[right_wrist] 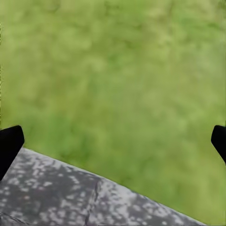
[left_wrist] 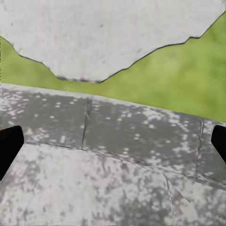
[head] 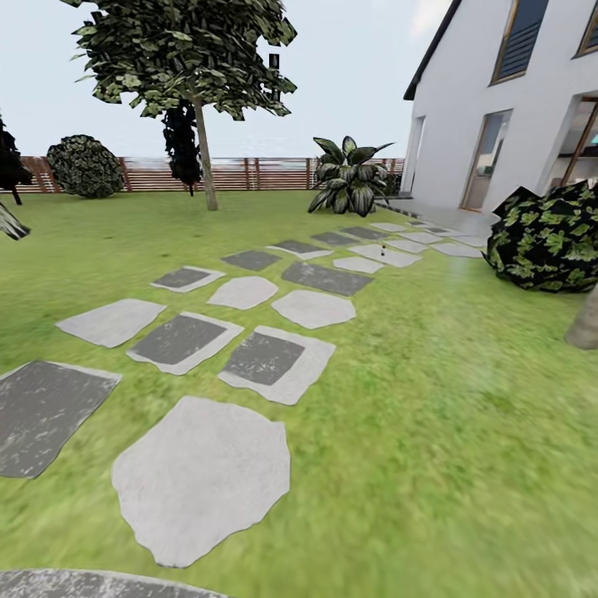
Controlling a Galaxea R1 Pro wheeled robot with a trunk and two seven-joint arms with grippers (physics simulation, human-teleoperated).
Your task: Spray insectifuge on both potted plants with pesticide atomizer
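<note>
Head view: stepping stones [head: 202, 490] are running across the lawn [head: 465, 432] toward 1 o'clock, where a tiny dark upright object [head: 383, 248], too small to identify, is standing. One tree [head: 199, 100] is rising at 11 o'clock. Left tool [left_wrist: 113, 146] and right tool [right_wrist: 113, 146] are hanging spread and empty above the paving [left_wrist: 117, 179].

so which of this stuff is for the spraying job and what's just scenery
Job: garden lawn; tiny dark object on a far stone, possibly the atomizer, too small to tell.
Scenery: stepping stones, tree, fence, house, leafy bush.
</note>
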